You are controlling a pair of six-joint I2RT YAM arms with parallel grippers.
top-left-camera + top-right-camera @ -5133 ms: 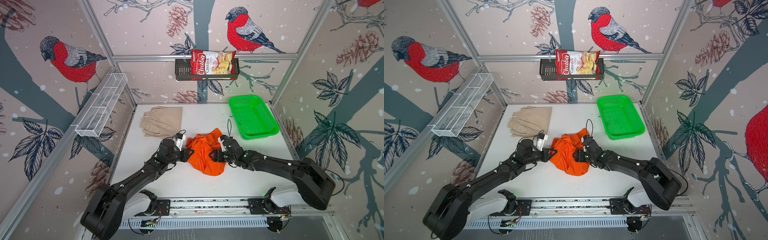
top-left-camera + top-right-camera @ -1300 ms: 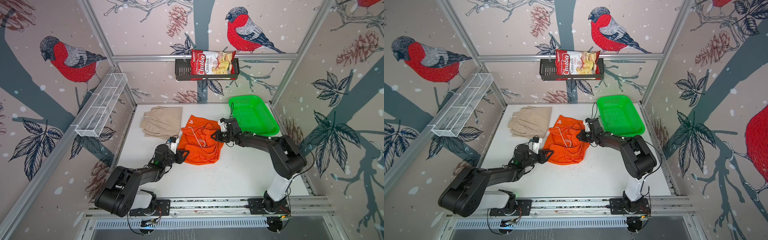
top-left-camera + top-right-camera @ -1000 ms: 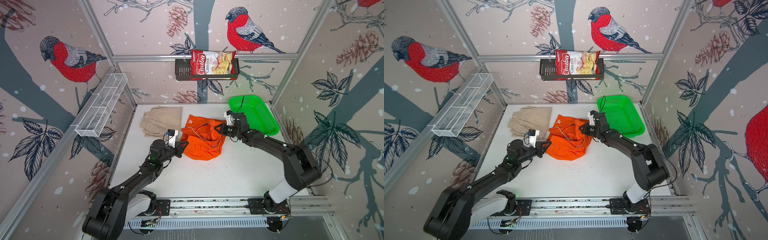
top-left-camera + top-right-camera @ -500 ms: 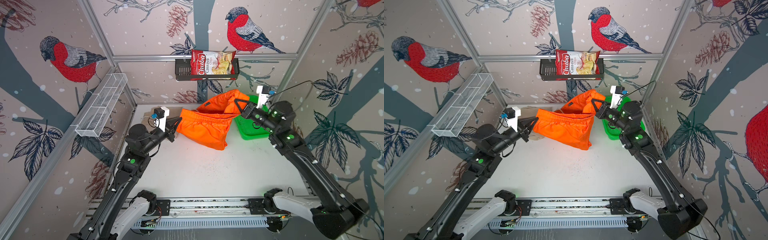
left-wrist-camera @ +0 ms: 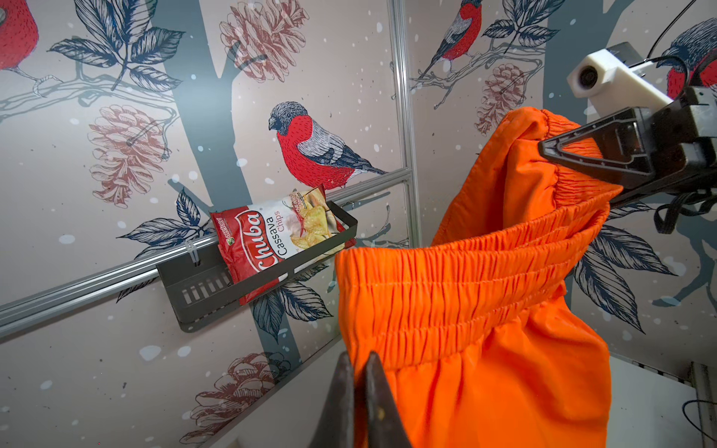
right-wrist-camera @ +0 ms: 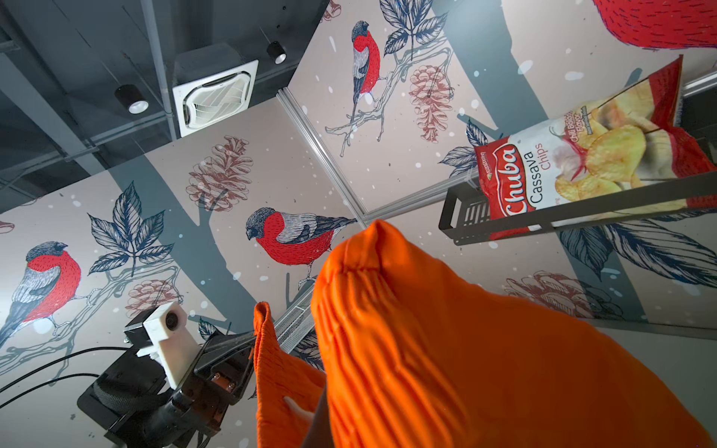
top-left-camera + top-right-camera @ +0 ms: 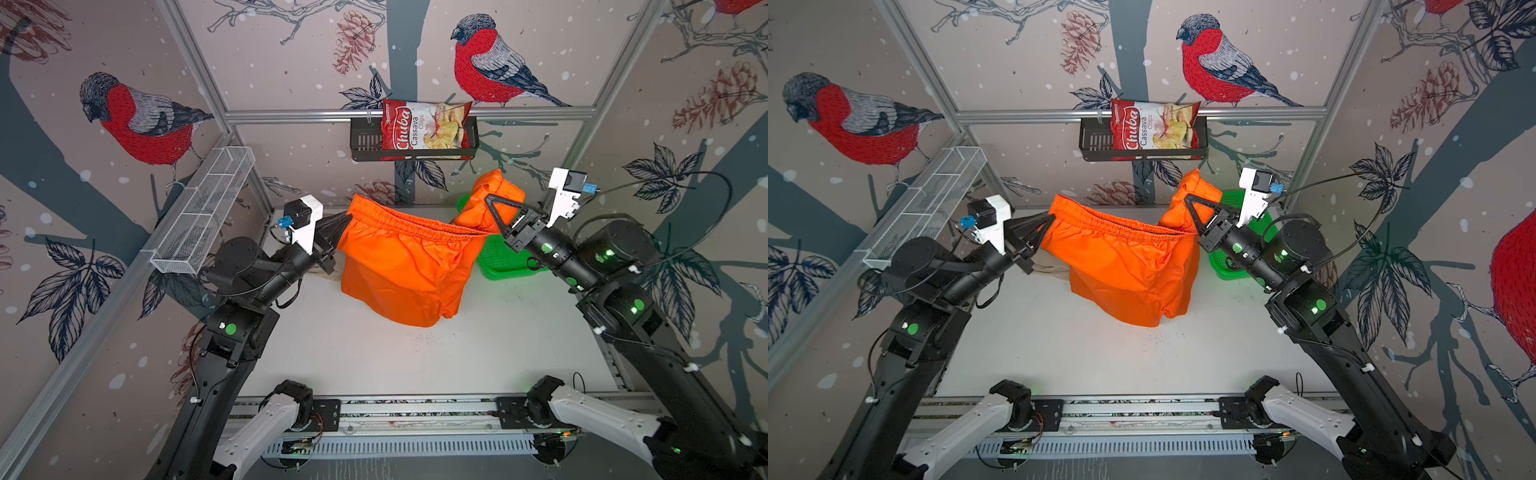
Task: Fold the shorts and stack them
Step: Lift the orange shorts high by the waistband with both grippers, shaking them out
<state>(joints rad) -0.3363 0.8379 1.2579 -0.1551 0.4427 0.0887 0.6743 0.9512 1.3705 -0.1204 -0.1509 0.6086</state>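
The orange shorts [image 7: 399,266] hang above the worktop [image 7: 374,357], their waistband stretched between the left fingers [image 5: 341,403] and right fingers [image 5: 617,172], both pinched narrow onto it. They screen part of the green basket [image 7: 498,266] and most of the beige shorts [image 7: 1050,266].

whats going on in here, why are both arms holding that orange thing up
The two arms hold the orange shorts up by the waistband, stretched between them: the left gripper pinches one end, the right gripper the other, and the legs hang toward the table. The beige shorts lie on the table behind them, mostly hidden. The orange pair is not folded yet.
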